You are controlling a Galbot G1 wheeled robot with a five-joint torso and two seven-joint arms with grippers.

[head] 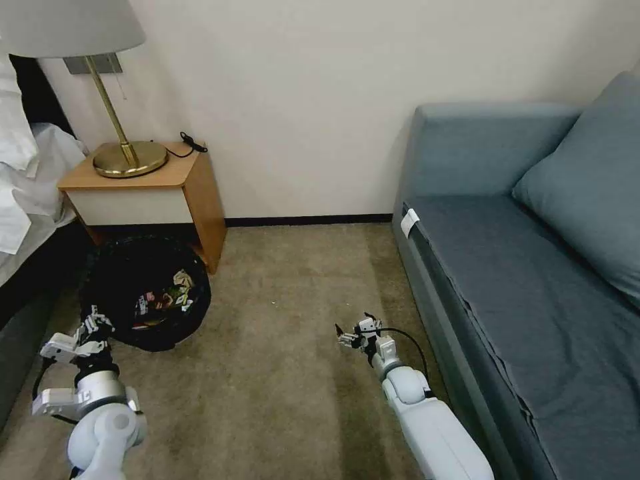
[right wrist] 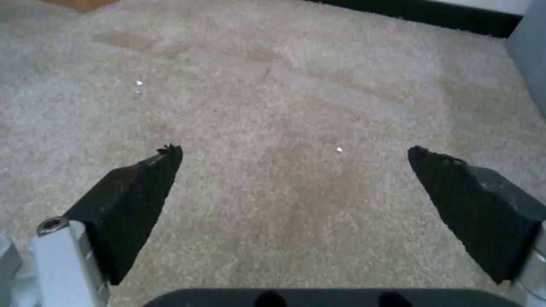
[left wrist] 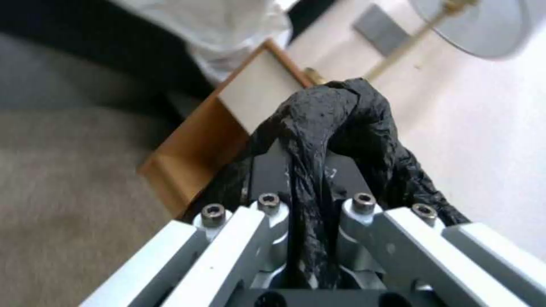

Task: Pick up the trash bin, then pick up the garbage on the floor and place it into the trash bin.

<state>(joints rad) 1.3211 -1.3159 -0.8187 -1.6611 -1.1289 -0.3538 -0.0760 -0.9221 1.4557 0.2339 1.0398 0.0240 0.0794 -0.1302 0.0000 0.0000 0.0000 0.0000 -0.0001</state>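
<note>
bedroom | bed (head: 27, 193), nightstand (head: 150, 193), lamp (head: 100, 80), sofa (head: 533, 267)

Both arms are glossy white with rounded, bulbous joint housings. The left arm (head: 100, 417), at the lower left of the head view, carries a silver-grey metal ring and bracket with a black cable looped beside it. The right arm (head: 427, 420), at lower centre, has a thin black cable arching over its wrist. The left gripper (left wrist: 301, 221) has pale aluminium links fastened with dark hex-socket screws. The right gripper (right wrist: 296, 170) has wedge-shaped black pads (right wrist: 136, 196) on silver mounts.
</note>
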